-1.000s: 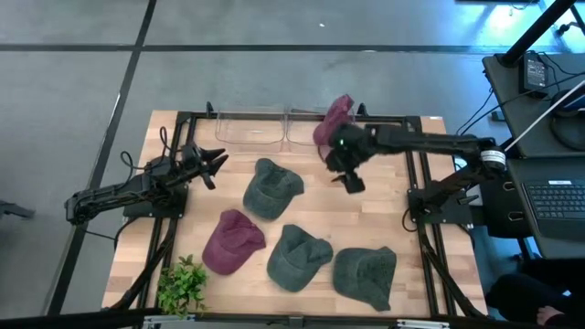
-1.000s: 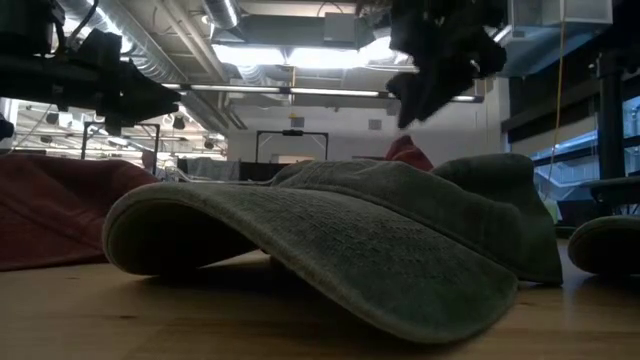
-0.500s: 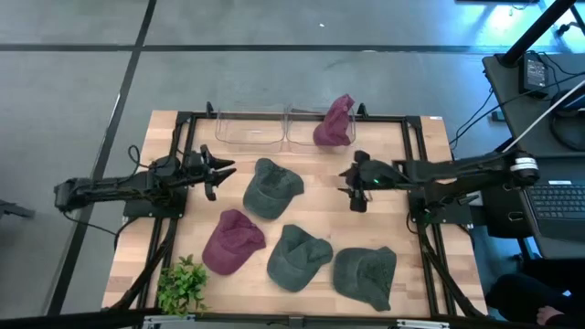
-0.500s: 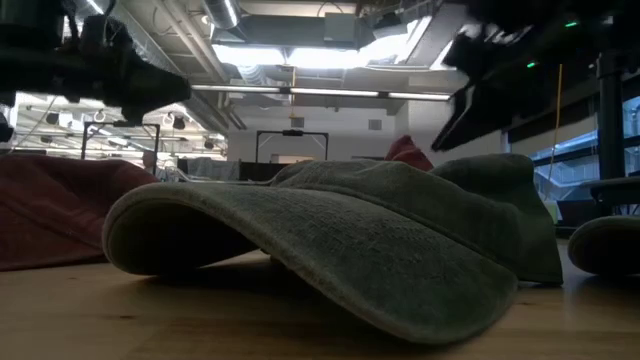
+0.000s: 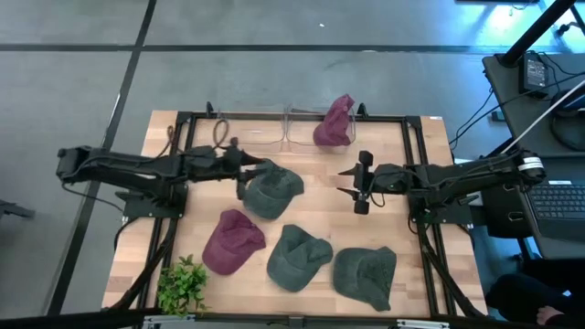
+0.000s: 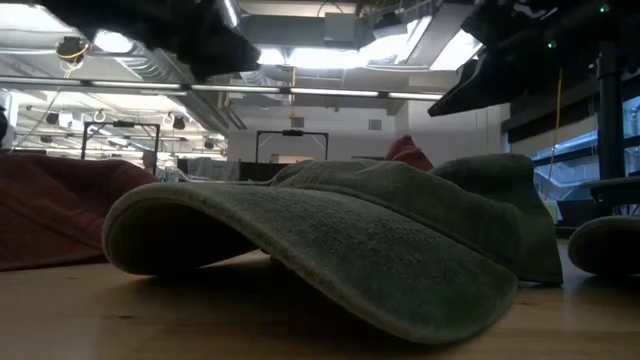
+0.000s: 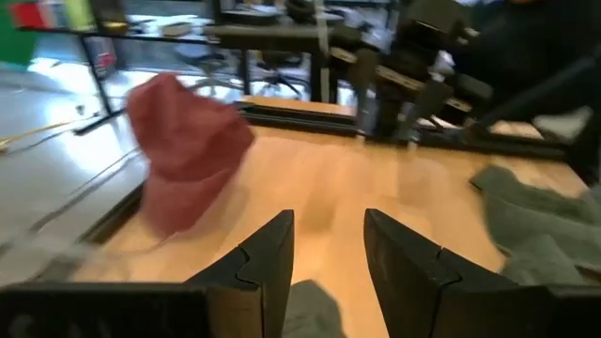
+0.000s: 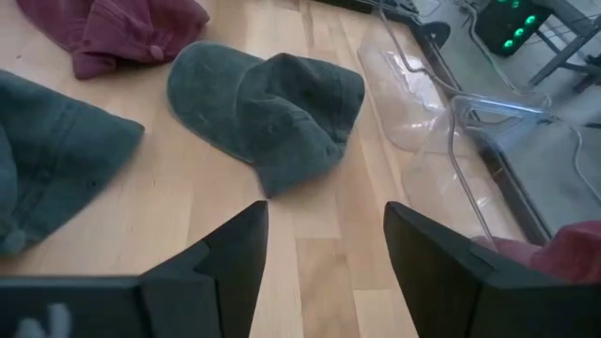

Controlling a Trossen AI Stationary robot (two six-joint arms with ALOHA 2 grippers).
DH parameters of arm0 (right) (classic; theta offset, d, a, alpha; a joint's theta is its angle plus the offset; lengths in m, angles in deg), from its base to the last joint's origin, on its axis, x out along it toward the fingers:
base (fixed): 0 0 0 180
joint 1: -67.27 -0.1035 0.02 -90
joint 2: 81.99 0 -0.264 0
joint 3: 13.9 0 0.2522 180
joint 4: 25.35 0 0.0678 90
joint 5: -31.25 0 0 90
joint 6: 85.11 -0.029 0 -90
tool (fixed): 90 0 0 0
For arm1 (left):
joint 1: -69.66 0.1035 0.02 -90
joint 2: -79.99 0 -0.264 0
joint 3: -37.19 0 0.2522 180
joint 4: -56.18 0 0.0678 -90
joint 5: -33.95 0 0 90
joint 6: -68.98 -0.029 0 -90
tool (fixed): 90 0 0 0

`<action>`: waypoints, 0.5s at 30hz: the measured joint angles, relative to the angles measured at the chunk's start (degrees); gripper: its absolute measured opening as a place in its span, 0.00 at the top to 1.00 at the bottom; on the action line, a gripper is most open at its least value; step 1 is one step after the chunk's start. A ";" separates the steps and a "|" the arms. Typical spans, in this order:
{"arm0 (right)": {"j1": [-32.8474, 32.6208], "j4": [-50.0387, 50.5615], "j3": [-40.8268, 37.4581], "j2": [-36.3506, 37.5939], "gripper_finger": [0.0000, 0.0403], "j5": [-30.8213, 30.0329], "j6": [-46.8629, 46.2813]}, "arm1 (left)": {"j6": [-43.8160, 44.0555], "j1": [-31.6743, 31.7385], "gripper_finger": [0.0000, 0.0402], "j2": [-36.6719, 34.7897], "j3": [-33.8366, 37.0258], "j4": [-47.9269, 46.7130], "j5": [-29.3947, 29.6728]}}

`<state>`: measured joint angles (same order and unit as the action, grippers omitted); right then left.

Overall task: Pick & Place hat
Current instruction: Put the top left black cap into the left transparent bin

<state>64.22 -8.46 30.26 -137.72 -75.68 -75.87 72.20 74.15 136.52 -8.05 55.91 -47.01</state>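
Several hats lie on the wooden table. A green hat [image 5: 272,188] sits at the middle, crown up. My left gripper [image 5: 245,171] is open and hovers above that hat's left edge; in the left wrist view a bit of the green hat [image 7: 314,308] shows below my left gripper [image 7: 329,221]. My right gripper [image 5: 360,184] is open and hangs in the air to the right of the hat; my right gripper [image 8: 326,211] faces the green hat [image 8: 268,101]. A maroon hat [image 5: 334,121] leans in the clear bin [image 5: 306,137] at the far edge.
Another maroon hat [image 5: 233,241] and two green hats [image 5: 297,257] [image 5: 366,274] lie along the near half. A second clear bin [image 5: 247,134] stands left of the first. A small plant [image 5: 182,285] sits at the near left corner. Black frame rails [image 5: 416,183] border the table.
My right gripper has drawn back from the maroon hat in the far bin toward the table's right and near side, and now hovers right of centre. My left arm has stretched toward the table's right, bringing its gripper over the middle green hat's left edge. The hats have stayed put.
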 joint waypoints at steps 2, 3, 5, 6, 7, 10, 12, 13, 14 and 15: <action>0.00 0.50 0.00 0.00 0.47 0.04 -0.27 | -3.42 -0.03 0.68 3.08 -1.92 0.02 -1.69; 0.00 0.91 0.00 0.00 0.47 0.42 -0.67 | -4.70 -0.04 0.68 4.27 -2.54 -0.07 -1.96; 0.00 1.92 0.00 0.00 0.47 1.64 -1.45 | -6.34 -0.02 0.68 6.30 -3.39 0.06 -2.38; 0.00 2.42 0.00 0.00 0.47 2.15 -1.59 | -6.89 -0.02 0.68 6.95 -3.52 -0.02 -2.43; 0.00 2.83 0.00 0.00 0.47 2.66 -1.69 | -7.16 -0.01 0.68 7.59 -3.66 -0.03 -2.43; 0.00 3.11 0.00 0.00 0.47 4.32 -1.74 | -6.91 0.11 0.68 8.62 -3.73 -0.10 -2.34; 0.00 3.13 0.00 0.00 0.47 4.73 -1.75 | -6.25 0.09 0.65 8.91 -3.73 -0.19 -2.38; 0.00 3.14 0.00 0.00 0.47 4.74 -1.76 | -6.25 0.09 0.64 9.02 -3.75 -0.44 -2.94; 0.00 3.11 0.00 0.00 0.47 4.73 -1.85 | -6.71 -0.01 0.62 9.10 -3.75 -1.14 -4.28; 0.00 3.13 0.00 0.00 0.47 4.66 -1.98 | -7.74 -0.23 0.60 9.16 -3.73 -1.70 -5.82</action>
<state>64.22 -5.33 30.26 -137.72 -71.02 -77.85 64.46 73.91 145.68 -11.77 54.22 -52.83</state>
